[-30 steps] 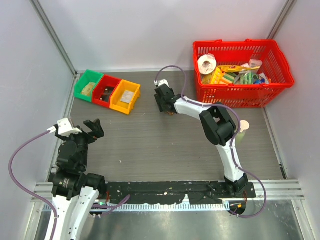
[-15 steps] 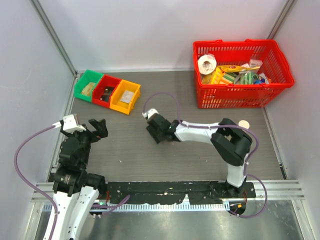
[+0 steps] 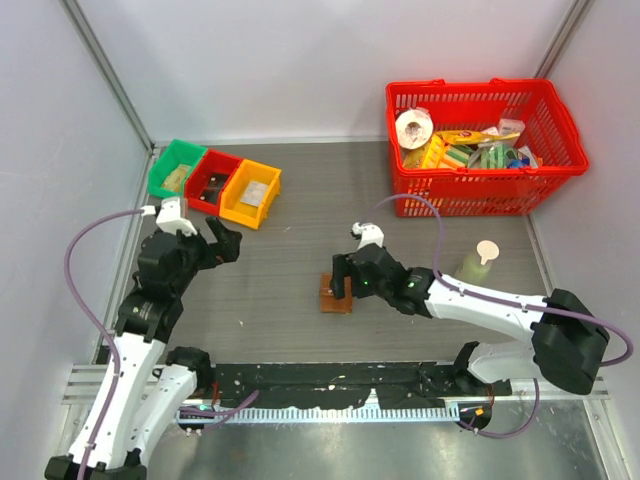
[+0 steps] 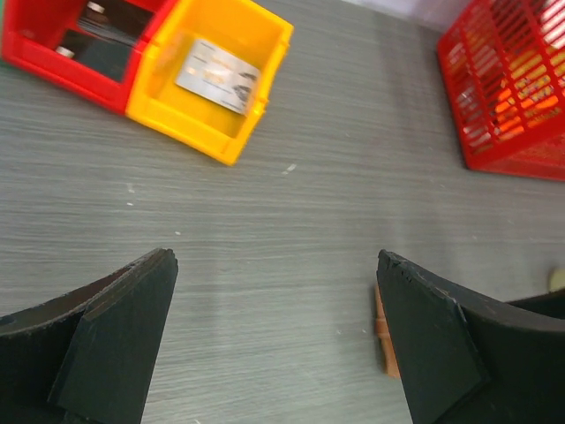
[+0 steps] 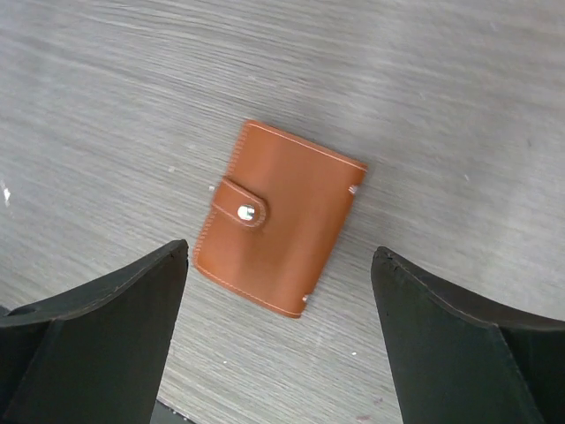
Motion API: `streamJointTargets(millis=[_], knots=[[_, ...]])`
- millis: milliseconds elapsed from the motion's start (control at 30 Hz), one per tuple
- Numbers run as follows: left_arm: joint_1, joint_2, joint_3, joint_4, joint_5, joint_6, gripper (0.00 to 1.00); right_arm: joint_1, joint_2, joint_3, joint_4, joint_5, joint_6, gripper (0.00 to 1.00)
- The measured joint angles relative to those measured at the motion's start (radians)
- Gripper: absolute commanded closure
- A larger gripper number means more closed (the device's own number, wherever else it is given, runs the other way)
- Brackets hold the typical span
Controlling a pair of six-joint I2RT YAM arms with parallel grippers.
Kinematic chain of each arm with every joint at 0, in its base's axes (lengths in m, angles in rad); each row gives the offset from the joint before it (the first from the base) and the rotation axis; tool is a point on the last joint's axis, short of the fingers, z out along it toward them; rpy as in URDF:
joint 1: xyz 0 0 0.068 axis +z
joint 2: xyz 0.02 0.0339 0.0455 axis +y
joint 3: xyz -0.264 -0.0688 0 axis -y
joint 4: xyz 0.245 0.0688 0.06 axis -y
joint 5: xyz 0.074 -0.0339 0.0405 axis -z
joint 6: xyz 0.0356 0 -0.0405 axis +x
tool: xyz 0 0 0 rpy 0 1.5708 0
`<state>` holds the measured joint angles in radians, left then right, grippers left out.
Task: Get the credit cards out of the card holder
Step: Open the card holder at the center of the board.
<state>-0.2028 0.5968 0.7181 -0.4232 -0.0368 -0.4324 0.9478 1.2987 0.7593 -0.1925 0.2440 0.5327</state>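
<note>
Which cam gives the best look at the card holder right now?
Right wrist: the card holder lies whole and closed, snap tab up, below the open right hand. Top external shows it small, partly under that hand. Left wrist catches only a brown sliver at the frame's lower right.

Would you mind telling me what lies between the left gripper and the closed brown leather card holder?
Only bare grey wood-grain table; the top external view shows nothing between the left gripper and the brown leather card holder.
</note>
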Motion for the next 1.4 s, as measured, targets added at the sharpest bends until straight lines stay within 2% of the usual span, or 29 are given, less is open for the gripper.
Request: streamJointTargets(millis=[100,233,267,400,633,667,733,833,900,1000,1067,1400], knots=[[-0.018,0.059,0.026,0.001,0.073,-0.035,0.00,-0.037,-0.034,-0.095,0.041,-0.002,0.091,0.28],[-0.106,0.111,0.026,-0.002,0.110,-0.092,0.01,-0.058,-0.034,-0.173,0.057,-0.014,0.169,0.43],[-0.140,0.120,0.023,0.001,0.109,-0.110,0.04,-0.058,-0.034,-0.180,0.059,-0.020,0.181,0.44],[-0.265,0.143,-0.008,0.026,0.092,-0.172,0.10,-0.058,-0.022,-0.183,0.090,-0.041,0.228,0.44],[-0.444,0.230,-0.044,0.040,-0.021,-0.243,0.11,-0.058,0.085,-0.175,0.113,-0.053,0.275,0.44],[-0.461,0.244,-0.045,0.044,-0.036,-0.250,0.15,-0.058,0.091,-0.166,0.114,-0.055,0.277,0.44],[-0.490,0.266,-0.047,0.049,-0.063,-0.263,0.19,-0.058,0.112,-0.154,0.117,-0.059,0.280,0.43],[-0.526,0.307,-0.048,0.057,-0.106,-0.272,0.20,-0.058,0.138,-0.131,0.121,-0.074,0.278,0.44],[-0.544,0.344,-0.048,0.064,-0.125,-0.277,0.28,-0.058,0.156,-0.117,0.126,-0.081,0.278,0.44],[-0.571,0.406,-0.048,0.075,-0.145,-0.293,0.31,-0.058,0.177,-0.103,0.138,-0.089,0.278,0.44],[-0.595,0.455,-0.048,0.082,-0.156,-0.299,0.39,-0.058,0.185,-0.097,0.141,-0.091,0.279,0.45],[-0.673,0.732,-0.047,0.203,-0.166,-0.352,0.50,-0.058,0.189,-0.096,0.149,-0.097,0.279,0.45]])
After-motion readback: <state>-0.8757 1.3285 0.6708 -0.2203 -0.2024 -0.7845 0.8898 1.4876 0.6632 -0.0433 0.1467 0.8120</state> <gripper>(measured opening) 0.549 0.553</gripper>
